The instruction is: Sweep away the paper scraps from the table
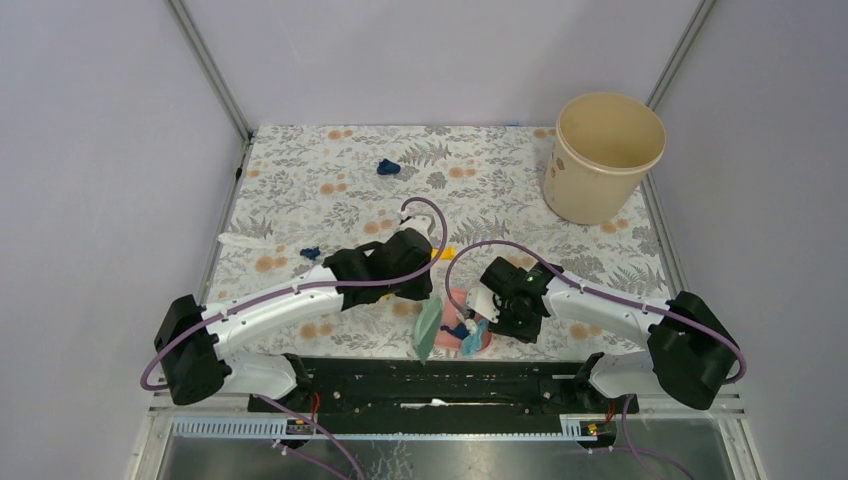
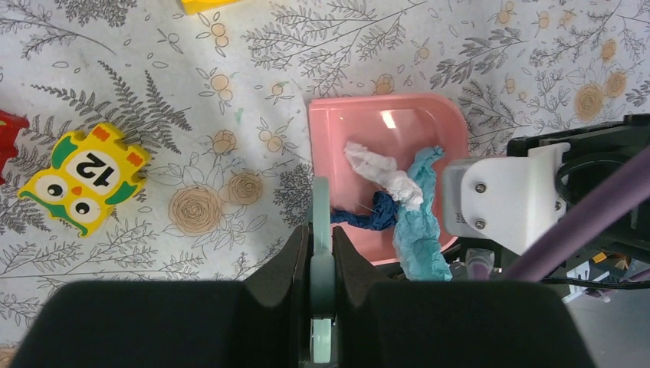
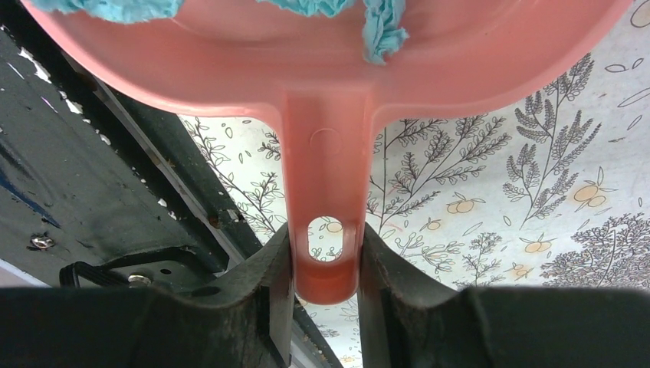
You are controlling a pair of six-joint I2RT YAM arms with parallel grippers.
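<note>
While the right hand (image 3: pixel 326 261) pinches the handle of a pink dustpan (image 2: pixel 398 123) between its two fingers, the pan lies at the near edge of the bench (image 1: pixel 480 180). Its long axis runs left to right: the straight open mouth faces left and the handle points right. The left hand (image 2: pixel 322 253) is pressed onto a thin mint blade (image 2: pixel 320 207). The blade stands on edge and runs near to far, right at the pan's mouth.

Three of the paper scraps lie in the pan. A white wad (image 2: pixel 383 172) sits in the middle and a navy wad (image 2: pixel 372 215) lies just beside it toward the mouth. A teal strip (image 2: pixel 420 222) runs along the handle side, one end trailing over the rim.

Other scraps are out on the cloth. One dark blue wad (image 1: pixel 387 167) is at the far middle and a second blue wad (image 1: pixel 310 253) is just beyond the left arm. A white scrap (image 1: pixel 240 241) lies at the left edge.

A beige bucket (image 1: pixel 600 180) stands upright in the far right corner, well apart from the pan. A yellow owl block (image 2: pixel 83 178) marked 12 lies left of the blade, with a red block (image 2: pixel 9 130) beside it. A yellow piece (image 1: pixel 443 253) lies just beyond the pan, between the two wrists.
</note>
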